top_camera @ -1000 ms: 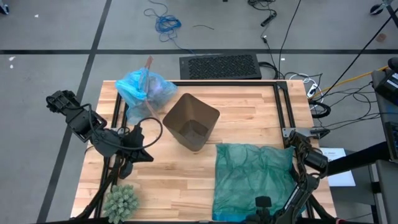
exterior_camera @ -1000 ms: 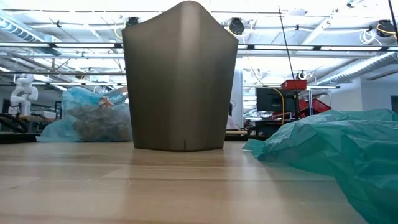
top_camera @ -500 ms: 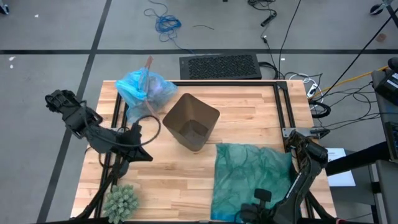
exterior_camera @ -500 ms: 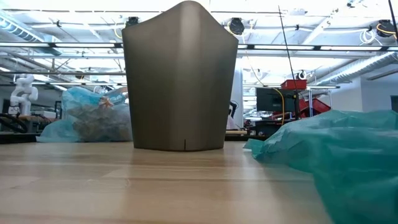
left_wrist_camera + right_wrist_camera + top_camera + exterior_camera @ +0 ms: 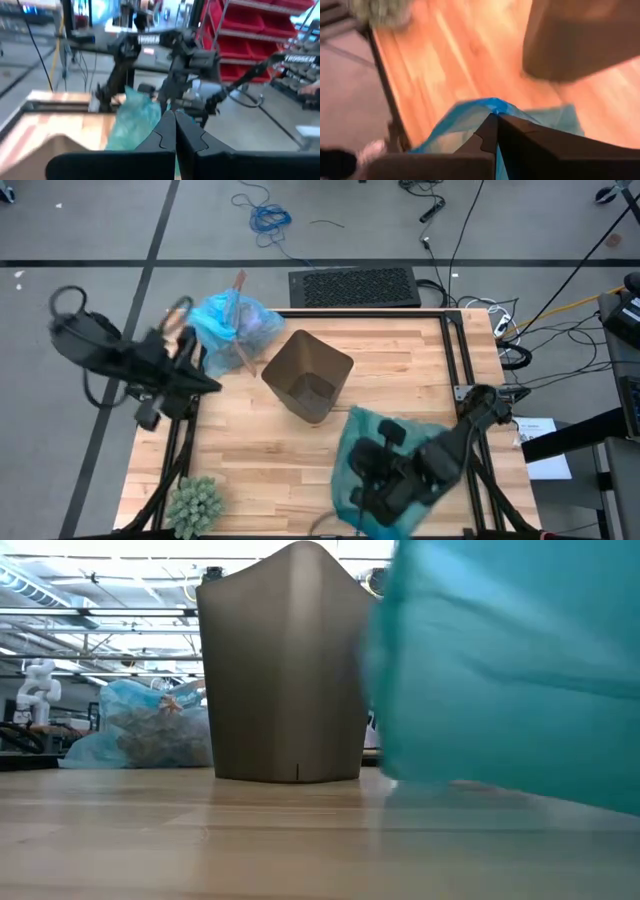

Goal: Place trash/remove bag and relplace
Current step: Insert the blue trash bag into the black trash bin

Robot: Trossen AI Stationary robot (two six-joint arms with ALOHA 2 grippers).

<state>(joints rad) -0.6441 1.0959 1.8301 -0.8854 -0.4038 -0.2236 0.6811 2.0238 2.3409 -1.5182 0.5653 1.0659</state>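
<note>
Overhead, teal bag [image 5: 358, 442] in right jaws

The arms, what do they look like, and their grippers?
Both arms are dark, nearly black, jointed segments with black cable looping off the left one. The left gripper and right gripper each end in two flat, matte black fingers tapering to a point.
</note>
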